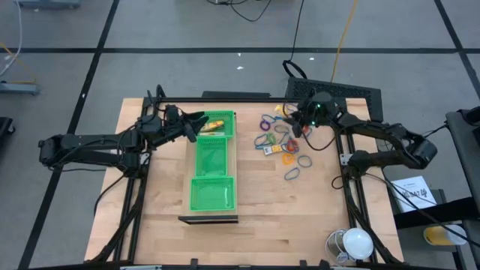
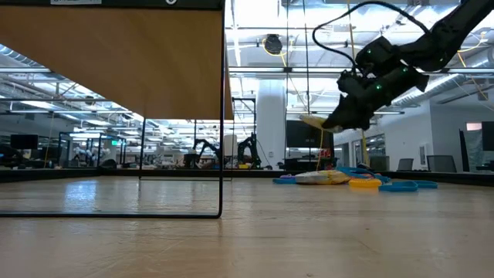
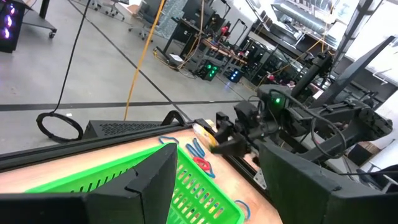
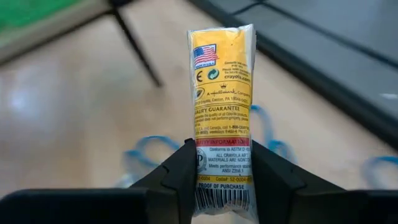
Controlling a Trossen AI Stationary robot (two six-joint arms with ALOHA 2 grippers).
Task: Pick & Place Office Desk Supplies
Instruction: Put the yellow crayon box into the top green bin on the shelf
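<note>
At the left of the pale wooden table [image 1: 165, 202], left gripper [image 1: 196, 122] hovering at the far end of the long green plastic three-compartment tray [image 1: 212, 166], fingers [image 3: 152, 180] spread wide, nothing between them

In the tray's far compartment, a yellow item [image 1: 215, 123], too small to identify

Right of the tray, scattered on the bare wood, thin loops in blue, purple, green and orange-red [image 1: 283, 142] with small yellow and orange rectangular pieces [image 1: 289, 158] among them, lying close together

Above the far edge of that scatter, right gripper [image 1: 299, 120] raised clear of the table, jaws closed onto the lower end of a yellow printed packet with a barcode [image 4: 221, 106], upright between the two fingers [image 4: 180, 171]

Beyond it, blurred blue loops on the wood
</note>
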